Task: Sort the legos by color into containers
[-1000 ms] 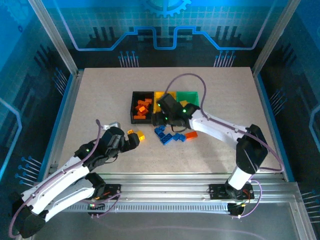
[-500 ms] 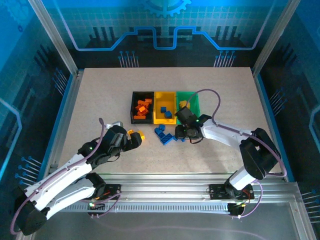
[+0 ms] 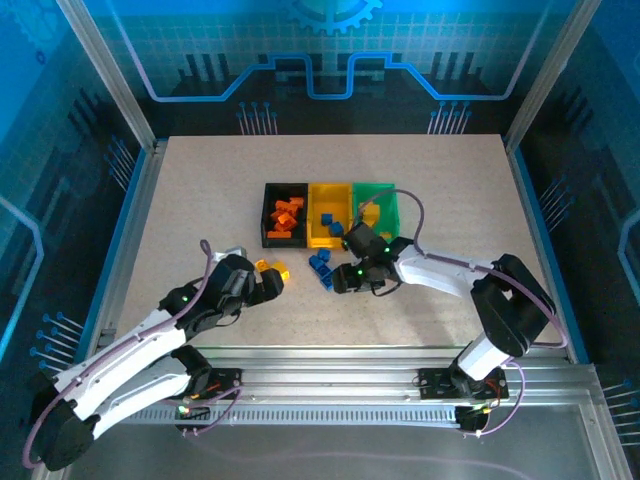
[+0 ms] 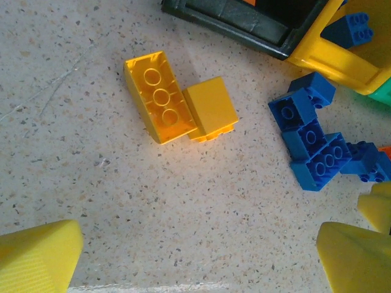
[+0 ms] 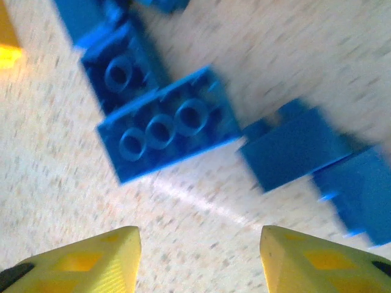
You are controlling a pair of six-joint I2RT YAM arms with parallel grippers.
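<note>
Top external view shows the row of three joined open plastic bins [image 3: 328,244], black, yellow and green, in the middle of the speckled table [image 3: 200,200]. Small orange plastic bricks [image 3: 286,215] lie in the black one. On the near side of the bins, the left gripper [image 4: 195,259] hovers close to two yellow plastic bricks [image 4: 162,97], its jaws released wide. The right gripper [image 5: 198,253] hangs over the blue plastic bricks [image 5: 168,125], jaws apart, grasping nothing.

The top camera overlooks the whole table [image 3: 200,180]; the left wrist camera looks down mainly at the yellow legos, the right one closely at the blue legos [image 4: 308,137].
</note>
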